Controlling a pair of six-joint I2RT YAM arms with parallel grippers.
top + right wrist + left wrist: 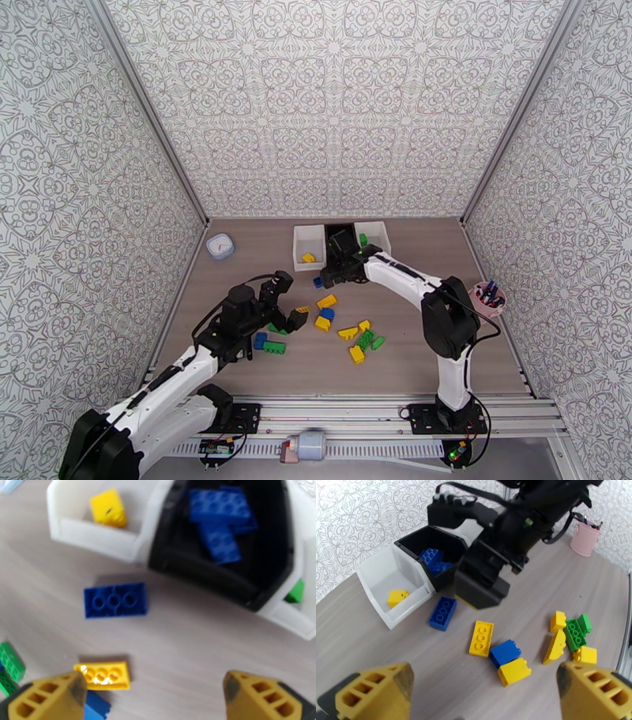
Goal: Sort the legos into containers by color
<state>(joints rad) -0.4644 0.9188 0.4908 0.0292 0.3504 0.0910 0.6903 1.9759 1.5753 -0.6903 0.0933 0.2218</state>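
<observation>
Bins part hidden, bricks cropped
From above, the right arm (395,275) covers the near end of the black bin (341,230). The right wrist view is blurred: the right white bin (296,622) runs off its right edge, a green brick (296,592) inside sits half behind the black wall, and green bricks (10,663) are cut at the left edge.

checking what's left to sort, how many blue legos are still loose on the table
3: flat blue lego in front of the black bin; chunky blue lego mid-table beside yellow ones; third blue lego near the left arm. More may hide under the arms.
</observation>
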